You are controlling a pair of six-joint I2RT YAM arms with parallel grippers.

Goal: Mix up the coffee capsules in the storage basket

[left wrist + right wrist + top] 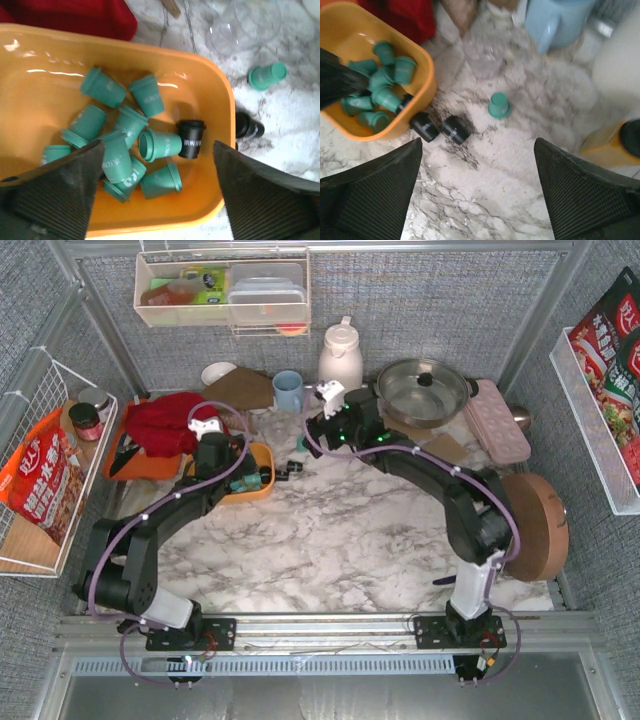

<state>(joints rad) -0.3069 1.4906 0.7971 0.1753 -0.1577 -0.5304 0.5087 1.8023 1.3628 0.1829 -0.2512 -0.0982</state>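
— On the white, grey-veined marble table (350, 530), what is found largest?
— A glossy orange plastic storage basket (262, 487), rectangular with rounded corners, is set left of centre, beside a red cloth (165, 425).
— How are the grippers held?
— The left gripper (157, 150) is hung over the basket, its ribbed black jaws spread wide. The right gripper (477, 145) is held over bare marble, jaws equally wide.
— What is shown by the wrist views that the top view largely covers?
— The coffee capsules (160, 145), small flanged cups, are seen heaped in the basket: mostly teal, with one black capsule (191, 139). Outside it, two black capsules (424, 126) lie by its wall, and one teal capsule (498, 105) sits apart.
— Can any writing be read?
— White lettering is printed on the capsule sides, but it cannot be made out.
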